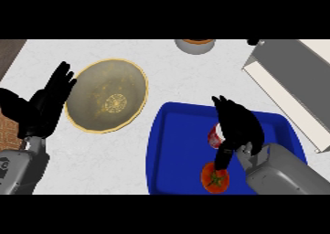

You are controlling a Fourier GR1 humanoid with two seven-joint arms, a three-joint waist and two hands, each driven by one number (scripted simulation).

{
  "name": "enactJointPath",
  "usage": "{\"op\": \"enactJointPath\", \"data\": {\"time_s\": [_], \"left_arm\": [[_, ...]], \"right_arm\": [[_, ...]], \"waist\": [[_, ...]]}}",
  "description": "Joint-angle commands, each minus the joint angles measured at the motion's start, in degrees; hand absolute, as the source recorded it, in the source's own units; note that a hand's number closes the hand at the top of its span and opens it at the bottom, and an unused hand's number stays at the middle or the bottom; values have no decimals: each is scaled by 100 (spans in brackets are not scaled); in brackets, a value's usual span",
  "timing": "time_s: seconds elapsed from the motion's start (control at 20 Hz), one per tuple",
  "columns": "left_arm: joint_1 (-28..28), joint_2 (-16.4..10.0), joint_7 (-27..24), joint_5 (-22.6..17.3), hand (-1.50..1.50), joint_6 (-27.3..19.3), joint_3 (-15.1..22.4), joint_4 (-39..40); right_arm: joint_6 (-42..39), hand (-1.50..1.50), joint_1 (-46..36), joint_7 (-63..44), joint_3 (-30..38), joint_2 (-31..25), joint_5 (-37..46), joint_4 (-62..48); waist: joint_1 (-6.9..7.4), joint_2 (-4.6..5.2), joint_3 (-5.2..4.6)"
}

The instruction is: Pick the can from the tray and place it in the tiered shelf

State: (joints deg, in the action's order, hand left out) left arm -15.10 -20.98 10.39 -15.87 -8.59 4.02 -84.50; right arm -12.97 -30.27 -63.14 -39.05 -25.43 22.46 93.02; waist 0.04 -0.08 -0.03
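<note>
a: what was on the left?

b: the left hand [39, 109]. it was open, with its fingers spread and pointing up. it held nothing. i think it was parked there to be out of the way.

a: and next to it?

b: a round, deep bowl with a gold rim stood on the white counter [93, 155], just right of that hand. nothing was in it. at the far edge sat a small grey bowl [194, 45], and only part of it showed.

a: where was the can?

b: the can [214, 136] was in the blue tray [174, 151], near the middle. it was red and white. the right hand [238, 125] was over it and hid most of it.

a: was the hand holding it?

b: not yet, i think. its fingers looked quite straight and pointed far. its thumb stuck out to the near side. i could not tell if the hand touched the can or was just beside it. i think it was there so it could close round the can.

a: was anything in the way?

b: a red tomato [215, 178] lay in the tray too, just on the near side of the can, right by the thumb. it could get bumped.

a: where did the can have to go?

b: into the tiered shelf [295, 68], far and to the right, just past the tray's far right corner. nothing stood between them. but the can would have to go up over the tray's rim first.
</note>
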Motion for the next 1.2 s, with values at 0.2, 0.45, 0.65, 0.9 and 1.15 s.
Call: {"op": "enactJointPath", "data": {"time_s": [0.2, 0.45, 0.65, 0.9, 1.15], "left_arm": [[103, -61, -73, -32, 0, 305, -278, 27], [81, 271, -237, 257, 0, 208, -164, 193], [-32, 315, 151, 363, 0, 77, -206, -11], [152, 256, 232, 274, 0, 295, -434, -348], [187, 352, -47, 351, 0, 425, -488, -5]], "right_arm": [[75, -150, 118, -165, 78, 652, 746, -989], [186, -150, 746, -148, -3, 944, 1143, -683], [-233, -150, 267, 685, 852, 776, 913, -1548], [-104, 150, 968, 676, 585, 1140, 1368, -1292], [-125, 150, 639, 1318, 490, 1173, 1850, -1766]], "waist": [[41, 14, 2], [-18, 5, 2], [24, 16, 4], [7, 0, 4], [9, 9, 2]]}}
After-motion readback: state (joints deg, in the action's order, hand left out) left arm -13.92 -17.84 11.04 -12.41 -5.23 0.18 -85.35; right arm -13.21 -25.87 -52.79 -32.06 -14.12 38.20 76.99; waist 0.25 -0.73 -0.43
